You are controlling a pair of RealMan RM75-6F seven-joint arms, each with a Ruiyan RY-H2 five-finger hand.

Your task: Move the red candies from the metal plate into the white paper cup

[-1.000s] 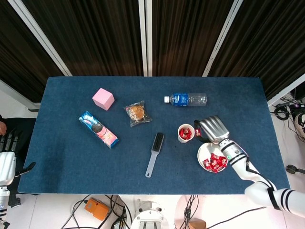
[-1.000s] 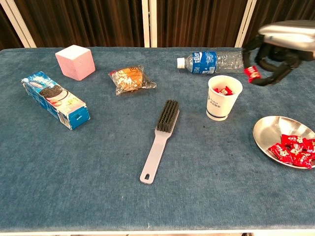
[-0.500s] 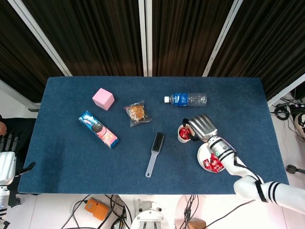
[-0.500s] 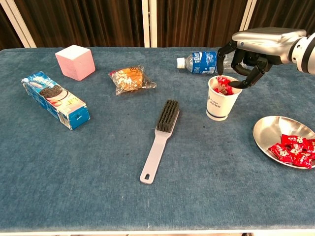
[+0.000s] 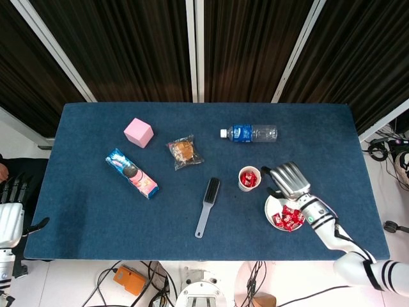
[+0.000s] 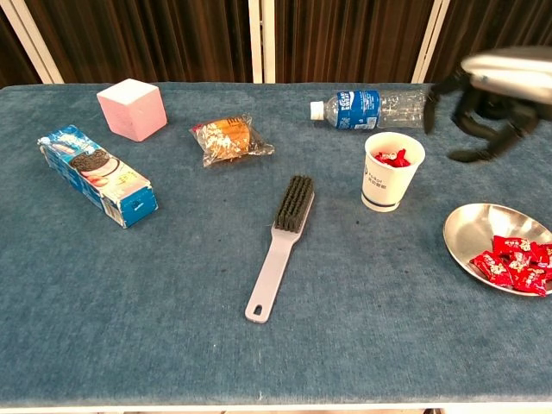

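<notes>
Left to right, the blue cloth-covered table point(image 6: 172, 345) carries one blue oblong box of sandwich cookies point(image 6: 97, 175), one pink foam cube point(image 6: 131, 108), one clear-wrapped pastry point(image 6: 226, 140), one grey long-handled brush point(image 6: 279, 245), one clear plastic water bottle with a blue label point(image 6: 369, 108), one white paper cup point(image 6: 392, 172) and one round metal plate point(image 6: 483, 226).

The left hand point(image 5: 9, 217) sits off the table's left edge, only partly in frame; it is spread open. It is well apart from every task item.

The cup stands upright and already contains red wrapped candies point(image 6: 392, 158), at least two; the exact number cannot be read. The plate lies just right of the cup, nearer the front edge. It holds a cluster of red wrapped candies point(image 6: 516, 261) heaped on its right half, several in number; overlap prevents an exact count.

The right hand point(image 6: 487, 99) hovers above the table, to the right of the cup and behind the plate. Its fingers are apart and curved downward, and nothing is visible between them.

Governing relation: the plate candies lie below the right hand and toward the front edge. The right hand is by far the nearer. The heap shows no common long axis, so a descent onto an outlying candy appears best.
</notes>
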